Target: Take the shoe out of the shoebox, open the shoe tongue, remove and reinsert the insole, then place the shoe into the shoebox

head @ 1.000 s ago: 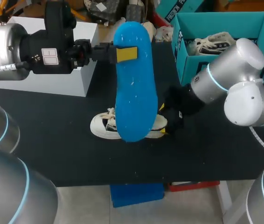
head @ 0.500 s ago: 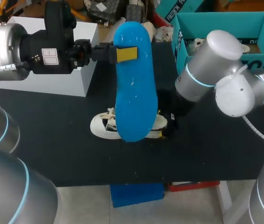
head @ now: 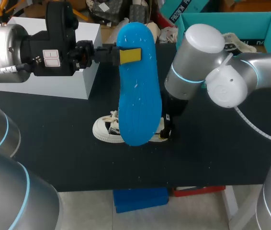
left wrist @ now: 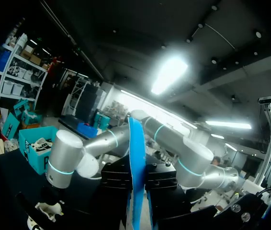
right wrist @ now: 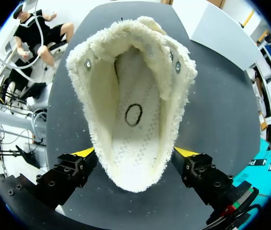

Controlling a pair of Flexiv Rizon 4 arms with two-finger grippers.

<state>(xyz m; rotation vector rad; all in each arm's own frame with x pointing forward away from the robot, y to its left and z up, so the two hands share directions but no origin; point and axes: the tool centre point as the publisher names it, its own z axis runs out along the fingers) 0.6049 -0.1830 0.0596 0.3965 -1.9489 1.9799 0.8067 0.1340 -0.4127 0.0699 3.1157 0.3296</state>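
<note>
Shoe [head: 104, 130] half hidden behind insole [head: 138, 91], shoebox [head: 212, 17] cut off

The worktop [head: 54, 148] is black w/ a matte surface. On its rear left part stands a white box [head: 63, 86], rectangular, w/ plain sides. Its front face is turned toward the worktop's middle and its top is partly hidden. In the right wrist view the worktop [right wrist: 221, 110] looks dark grey, and one corner of the white box [right wrist: 212, 28] shows on its far part.
</note>
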